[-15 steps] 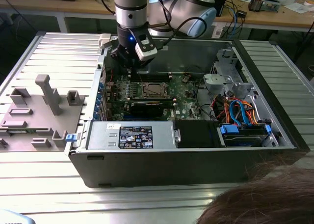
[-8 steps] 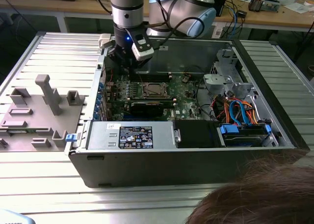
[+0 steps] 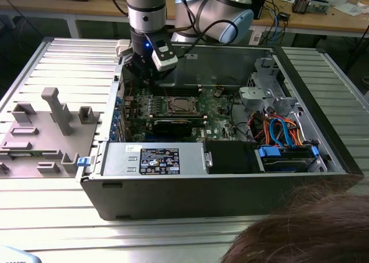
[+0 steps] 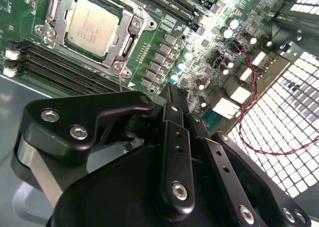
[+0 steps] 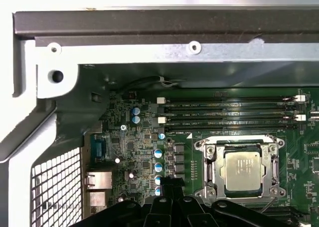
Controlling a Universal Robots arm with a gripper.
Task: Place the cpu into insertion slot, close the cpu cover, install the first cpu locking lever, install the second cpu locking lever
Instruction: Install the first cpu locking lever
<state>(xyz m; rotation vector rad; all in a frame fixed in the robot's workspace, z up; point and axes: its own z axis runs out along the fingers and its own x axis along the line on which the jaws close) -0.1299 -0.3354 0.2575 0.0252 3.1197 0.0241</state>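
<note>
Four memory slots (image 5: 229,112) flank the cpu (image 5: 243,173), seemingly seated under the cpu cover (image 5: 218,171).

The arm (image 3: 146,9) comes down steeply from above, its silver-and-black wrist column nearly vertical in the exterior view, with a second grey joint (image 3: 222,9) bent off toward the exterior view's right behind it. A small blue light glows on the wrist just above the black gripper (image 3: 141,67), which points downward. In the second wrist view the gripper (image 4: 172,95) shows black linkage bars studded with screws, converging to a narrow tip, the fingers drawn tightly together and gripping nothing. In the first wrist view the gripper (image 5: 172,184) tip appears equally narrow.
</note>
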